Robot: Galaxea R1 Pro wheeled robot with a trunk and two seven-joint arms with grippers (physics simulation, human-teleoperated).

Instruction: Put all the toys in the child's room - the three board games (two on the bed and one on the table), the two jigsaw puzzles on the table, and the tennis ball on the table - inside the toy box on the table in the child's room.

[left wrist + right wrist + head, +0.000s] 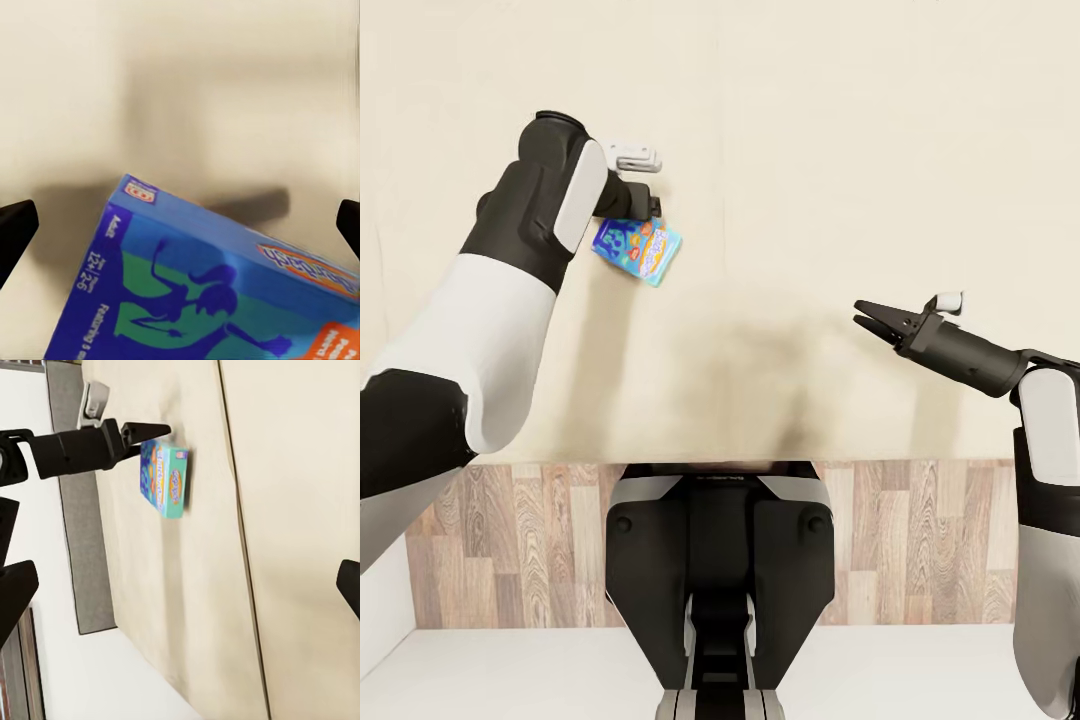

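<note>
Game (637,250): on bed (810,150), under left gripper (645,205), fingers spread, nothing held. Right gripper (870,318): parted, empty. Advice: straddle box edges squarely before closing.

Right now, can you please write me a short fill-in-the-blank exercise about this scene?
1. The board game lies on the beige ____.
2. The arm nearest the board game is the ____ one.
3. The fingers of the right gripper hold ____.
4. The board game's main colour is ____.

Missing words: bed; left; nothing; blue
</note>
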